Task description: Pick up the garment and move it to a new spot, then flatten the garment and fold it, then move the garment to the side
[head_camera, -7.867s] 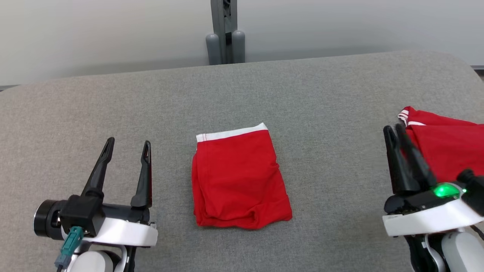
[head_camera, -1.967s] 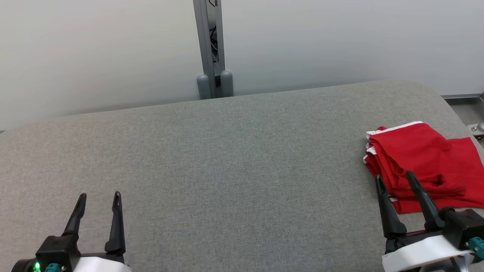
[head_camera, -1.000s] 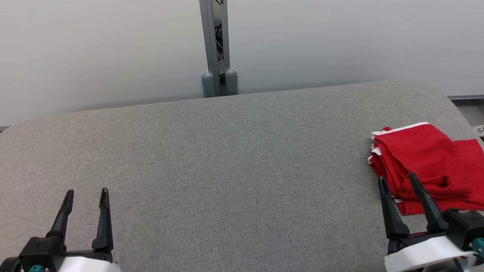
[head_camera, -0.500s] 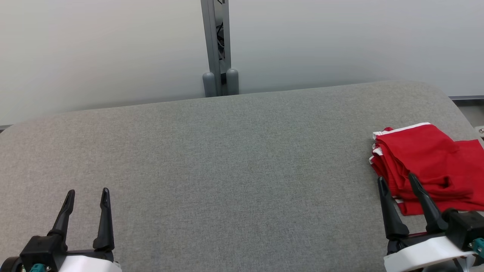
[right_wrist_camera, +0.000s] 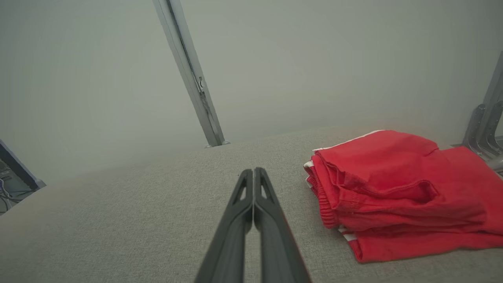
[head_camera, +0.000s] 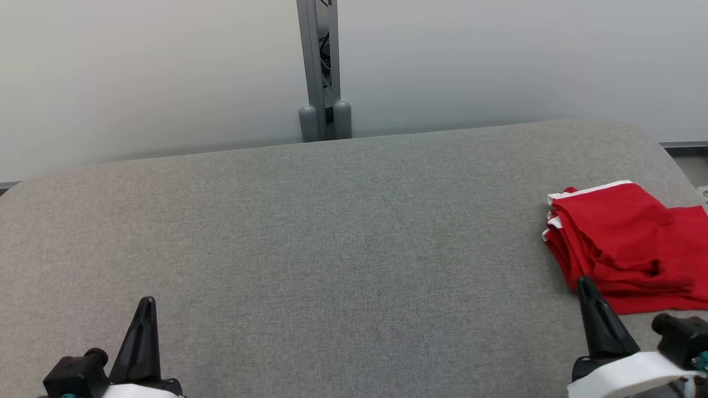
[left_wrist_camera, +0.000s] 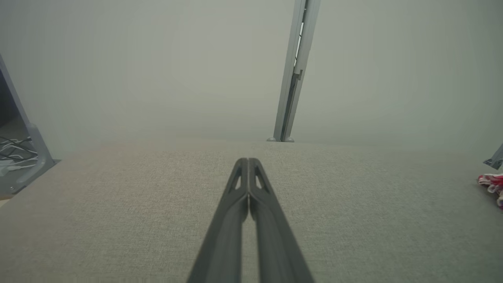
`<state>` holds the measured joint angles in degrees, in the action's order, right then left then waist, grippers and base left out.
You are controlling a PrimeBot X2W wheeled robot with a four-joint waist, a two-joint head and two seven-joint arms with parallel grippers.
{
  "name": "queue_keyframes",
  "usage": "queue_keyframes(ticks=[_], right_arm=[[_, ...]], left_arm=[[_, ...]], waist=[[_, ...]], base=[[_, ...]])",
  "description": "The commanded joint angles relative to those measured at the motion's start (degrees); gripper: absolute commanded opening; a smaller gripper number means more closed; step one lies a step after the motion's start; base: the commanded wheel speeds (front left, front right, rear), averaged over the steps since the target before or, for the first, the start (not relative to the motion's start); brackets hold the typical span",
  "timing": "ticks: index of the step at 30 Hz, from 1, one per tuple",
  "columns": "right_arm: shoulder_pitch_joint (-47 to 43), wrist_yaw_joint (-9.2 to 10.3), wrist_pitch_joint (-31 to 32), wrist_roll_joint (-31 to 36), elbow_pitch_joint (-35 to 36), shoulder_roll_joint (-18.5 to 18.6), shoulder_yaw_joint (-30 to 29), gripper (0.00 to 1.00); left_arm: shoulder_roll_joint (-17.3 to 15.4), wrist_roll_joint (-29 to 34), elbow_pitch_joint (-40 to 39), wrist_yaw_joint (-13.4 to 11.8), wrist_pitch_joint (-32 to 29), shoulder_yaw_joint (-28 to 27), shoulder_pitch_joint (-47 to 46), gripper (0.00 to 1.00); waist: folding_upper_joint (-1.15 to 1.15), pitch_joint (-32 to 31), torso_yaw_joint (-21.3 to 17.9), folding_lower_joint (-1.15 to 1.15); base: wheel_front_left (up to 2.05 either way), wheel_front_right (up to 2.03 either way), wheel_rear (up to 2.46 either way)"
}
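The red garment (head_camera: 625, 243) with white trim lies folded in a stack at the right edge of the grey table (head_camera: 332, 249), and the right wrist view has the garment (right_wrist_camera: 393, 192) right of the fingers. My right gripper (head_camera: 588, 290) hovers just in front of the stack, shut and holding nothing; its fingers meet at the tip (right_wrist_camera: 253, 173). At the lower left my left gripper (head_camera: 146, 307) is also shut and holds nothing, its two fingers pressed together (left_wrist_camera: 248, 163) above bare cloth.
A grey metal post (head_camera: 323, 66) rises behind the table's far edge against a pale wall. A grey bracket (right_wrist_camera: 483, 129) stands past the garment. Cables and a frame (left_wrist_camera: 19, 157) lie off the table's left end.
Both grippers went from open to shut in the last half second and dropped lower in the head view. The garment stack has stayed where it was.
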<state>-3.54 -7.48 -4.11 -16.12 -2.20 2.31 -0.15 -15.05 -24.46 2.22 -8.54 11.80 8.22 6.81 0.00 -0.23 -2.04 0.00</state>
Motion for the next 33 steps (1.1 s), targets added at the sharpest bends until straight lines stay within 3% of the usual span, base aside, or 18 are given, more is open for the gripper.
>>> queue_keyframes(ticks=[1, 16, 33], right_arm=[[2.0, 0.0, 1.2, -2.9, 0.0, 0.9, -1.3, 0.0], [6.3, 0.0, 9.2, -18.5, -5.9, 2.8, -7.6, 0.0], [9.9, -0.01, 16.3, -31.1, -10.7, 4.1, -13.4, 0.0]], left_arm=[[-0.1, -2.5, -0.3, 0.7, 0.2, -0.2, -1.5, 0.0], [2.4, -17.1, 2.5, 4.0, 0.9, 1.2, -4.7, 0.0], [4.6, -29.2, 4.7, 6.8, 1.4, 2.3, -7.2, 0.0]], waist=[[0.0, 0.0, 0.0, 0.0], [0.0, 0.3, 0.3, 0.0], [0.0, 0.5, 0.6, 0.0]], base=[[0.0, 0.0, 0.0], [0.0, 0.0, 0.0], [0.0, 0.0, 0.0]])
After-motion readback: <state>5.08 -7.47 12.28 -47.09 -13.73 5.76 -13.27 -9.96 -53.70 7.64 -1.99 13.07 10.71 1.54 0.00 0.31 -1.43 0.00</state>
